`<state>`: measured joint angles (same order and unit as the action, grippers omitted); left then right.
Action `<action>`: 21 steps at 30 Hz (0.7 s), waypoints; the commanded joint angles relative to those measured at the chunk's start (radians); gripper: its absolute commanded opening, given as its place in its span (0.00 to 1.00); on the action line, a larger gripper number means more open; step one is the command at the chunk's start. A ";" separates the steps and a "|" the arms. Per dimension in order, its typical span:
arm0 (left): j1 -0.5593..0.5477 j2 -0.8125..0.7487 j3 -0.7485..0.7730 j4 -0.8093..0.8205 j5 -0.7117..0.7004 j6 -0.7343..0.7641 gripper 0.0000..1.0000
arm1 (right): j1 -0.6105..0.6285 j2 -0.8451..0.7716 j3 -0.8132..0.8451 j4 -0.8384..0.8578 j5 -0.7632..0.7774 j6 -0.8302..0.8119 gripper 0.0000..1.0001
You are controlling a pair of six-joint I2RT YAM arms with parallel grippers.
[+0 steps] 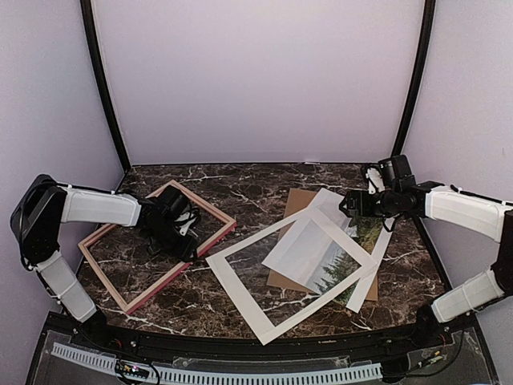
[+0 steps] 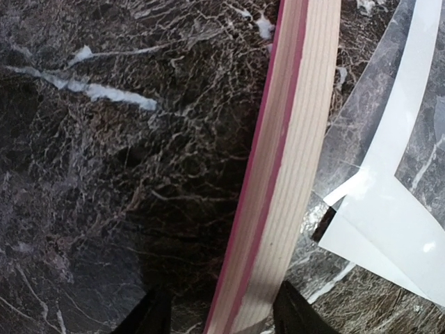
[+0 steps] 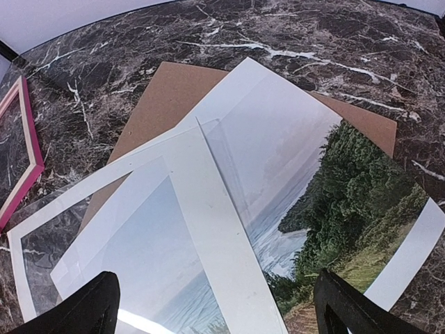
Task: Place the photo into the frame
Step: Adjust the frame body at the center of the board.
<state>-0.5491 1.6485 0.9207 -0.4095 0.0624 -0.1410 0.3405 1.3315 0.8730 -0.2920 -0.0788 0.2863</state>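
Observation:
The pink-red frame (image 1: 207,206) lies back-up at the table's left, showing tan wood. My left gripper (image 1: 180,237) is low over its right rail. In the left wrist view the rail (image 2: 292,139) runs between my fingers (image 2: 149,314), and the gripper (image 2: 226,316) straddles it open, the left finger apart from the wood. The photo (image 1: 321,241) of trees and water lies face-up at the right, partly under the white mat. My right gripper (image 1: 350,204) hovers open over its far end. In the right wrist view the gripper (image 3: 219,309) is wide open above the photo (image 3: 348,181).
The white mat (image 1: 238,301) lies tilted across the photo, its near corner close to the front edge. It also shows in the wrist views (image 3: 215,229) (image 2: 389,229). A brown backing board (image 1: 300,200) lies under the photo. The frame's corner (image 3: 24,139) shows at far left.

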 commanded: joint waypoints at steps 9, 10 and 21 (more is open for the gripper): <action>-0.059 0.023 -0.005 0.032 0.077 -0.162 0.33 | 0.005 -0.018 -0.008 0.015 0.025 0.029 0.99; -0.068 0.032 -0.001 0.043 0.077 -0.193 0.32 | 0.006 -0.022 -0.015 0.018 0.024 0.033 0.99; -0.211 0.205 0.151 0.103 0.062 -0.335 0.29 | 0.006 -0.018 0.007 -0.035 0.054 0.046 0.99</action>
<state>-0.7120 1.7809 1.0313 -0.3328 0.0933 -0.3992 0.3405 1.3231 0.8604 -0.3023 -0.0544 0.3237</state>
